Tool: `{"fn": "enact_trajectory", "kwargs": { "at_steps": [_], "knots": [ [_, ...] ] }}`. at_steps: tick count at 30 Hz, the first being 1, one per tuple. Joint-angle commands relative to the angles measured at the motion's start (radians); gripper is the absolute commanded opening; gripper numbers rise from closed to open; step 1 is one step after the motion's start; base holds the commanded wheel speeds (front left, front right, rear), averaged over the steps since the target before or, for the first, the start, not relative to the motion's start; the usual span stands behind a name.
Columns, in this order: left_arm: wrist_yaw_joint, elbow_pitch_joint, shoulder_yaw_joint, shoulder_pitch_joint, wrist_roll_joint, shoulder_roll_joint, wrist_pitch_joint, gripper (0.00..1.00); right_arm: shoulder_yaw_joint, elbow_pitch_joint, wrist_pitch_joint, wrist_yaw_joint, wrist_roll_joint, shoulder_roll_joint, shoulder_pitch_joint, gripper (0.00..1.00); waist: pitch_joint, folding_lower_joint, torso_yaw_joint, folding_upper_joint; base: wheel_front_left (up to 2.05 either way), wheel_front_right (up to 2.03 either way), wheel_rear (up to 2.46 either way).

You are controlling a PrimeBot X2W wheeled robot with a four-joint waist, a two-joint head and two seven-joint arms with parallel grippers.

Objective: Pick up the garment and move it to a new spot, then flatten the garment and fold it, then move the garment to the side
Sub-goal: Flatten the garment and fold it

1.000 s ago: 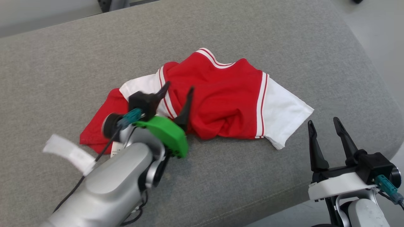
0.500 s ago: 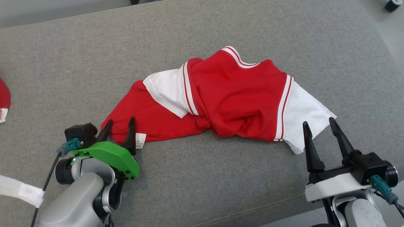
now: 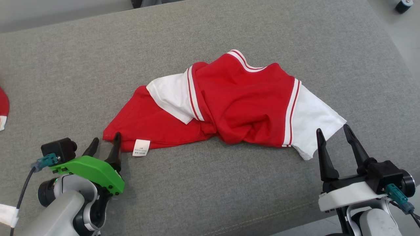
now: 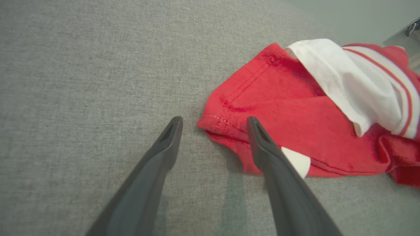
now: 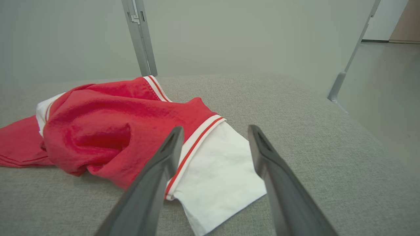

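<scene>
Lying crumpled mid-frame on the grey cushion (image 3: 98,49): red-and-white T-shirt (image 3: 236,108). Left gripper (image 3: 106,137) spread, empty, at its lower-left hem corner (image 4: 213,121); right gripper (image 3: 332,128) spread, empty, beside white sleeve (image 3: 315,114). Pinch both layers at hem, lift evenly.

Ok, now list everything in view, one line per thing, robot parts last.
shirt: one, red with white sleeves and striped trim, crumpled mid-cushion
label: one, white, at the shirt's near hem
cushion: one, grey fabric, under the shirt
other cloth: one, red with some white, at the cushion's left, cut off by the picture's edge
metal posts: two, grey, upright beyond the cushion
small black thing: one, on the floor, far right; too small to name
left gripper: one, dark fingers, green mount, open at the shirt's left hem corner
right gripper: one, dark fingers, white mount, open by the right sleeve
</scene>
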Motion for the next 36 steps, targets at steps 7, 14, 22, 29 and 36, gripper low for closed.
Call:
{"fn": "enact_trajectory", "kwargs": {
  "at_steps": [7,14,22,29,36],
  "knots": [
    [-0.039,0.023,0.011,-0.006,-0.042,-0.041,0.014,1.00,0.008,0.004,0.000,-0.001,-0.007,-0.001,-0.004,1.00,-0.001,0.0000,0.002,0.0000,0.00,0.00,0.00],
    [-0.079,0.070,0.020,-0.036,-0.040,-0.067,-0.016,0.00,0.007,0.007,0.000,-0.001,-0.014,-0.001,0.008,1.00,-0.016,0.0000,-0.008,0.0000,0.00,0.00,0.00],
    [-0.039,-0.079,0.012,-0.044,0.031,-0.018,-0.041,0.00,0.001,0.009,0.000,-0.001,-0.005,-0.001,0.041,1.00,-0.043,0.0000,0.009,0.0000,0.00,0.00,0.00],
    [0.078,-0.352,0.000,0.043,0.067,0.064,-0.033,0.00,-0.004,0.007,0.000,-0.001,-0.010,-0.001,0.058,1.00,-0.058,0.0000,0.056,0.0000,0.00,0.00,0.00],
    [0.085,-0.448,0.056,0.277,-0.020,0.070,-0.078,0.00,0.003,0.008,0.000,-0.001,-0.012,-0.001,0.076,1.00,-0.068,0.0000,0.102,0.0000,0.00,0.00,0.00]
  ]
}}
